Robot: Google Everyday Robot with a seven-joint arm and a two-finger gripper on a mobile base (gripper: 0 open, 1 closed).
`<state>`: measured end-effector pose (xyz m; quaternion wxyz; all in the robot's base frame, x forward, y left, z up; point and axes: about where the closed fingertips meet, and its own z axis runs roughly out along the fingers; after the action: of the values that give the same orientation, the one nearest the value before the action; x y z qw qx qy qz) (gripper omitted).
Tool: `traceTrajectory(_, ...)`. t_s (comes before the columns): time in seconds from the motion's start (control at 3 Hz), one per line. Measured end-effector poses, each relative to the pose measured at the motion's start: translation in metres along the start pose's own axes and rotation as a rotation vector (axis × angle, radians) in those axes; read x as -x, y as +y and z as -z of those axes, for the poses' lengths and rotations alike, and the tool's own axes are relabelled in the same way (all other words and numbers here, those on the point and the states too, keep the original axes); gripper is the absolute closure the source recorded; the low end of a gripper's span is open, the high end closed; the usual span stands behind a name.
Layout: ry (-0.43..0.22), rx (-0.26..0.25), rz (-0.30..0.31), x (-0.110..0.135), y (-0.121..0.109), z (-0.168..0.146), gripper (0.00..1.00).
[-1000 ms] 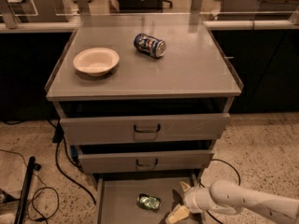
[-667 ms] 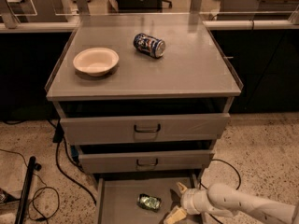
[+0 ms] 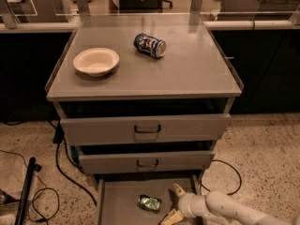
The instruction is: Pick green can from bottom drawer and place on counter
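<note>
In the camera view my end effector (image 3: 172, 204) sits low over the bottom drawer (image 3: 119, 209), its two fingers spread wide with nothing between them. The green can (image 3: 149, 202) lies on the drawer floor just to its left, not touching. Well above it, the tabletop (image 3: 187, 74) carries a white bowl (image 3: 96, 61) and a blue can (image 3: 149, 45). A speckled floor (image 3: 262, 144) surrounds the cabinet.

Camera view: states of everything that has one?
tool: open, over bottom drawer, beside green can.
green can: lying on drawer floor, ungrasped.
bottom drawer: pulled out.
top drawer: slightly ajar.
middle drawer: slightly ajar.
blue can: on its side on counter.
white bowl: upright on counter.
</note>
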<state>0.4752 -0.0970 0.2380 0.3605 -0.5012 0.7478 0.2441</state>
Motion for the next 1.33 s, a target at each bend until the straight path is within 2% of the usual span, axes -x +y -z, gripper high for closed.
traceTrajectory(0.33,0.008,0.010,0.003,-0.002,0.001,-0.019,0.00)
traceTrajectory(0.67,0.017,0.023,-0.007,-0.014,-0.001,-0.060,0.00)
traceTrajectory(1.33,0.036,0.026,-0.016,-0.024,-0.006,-0.093,0.00)
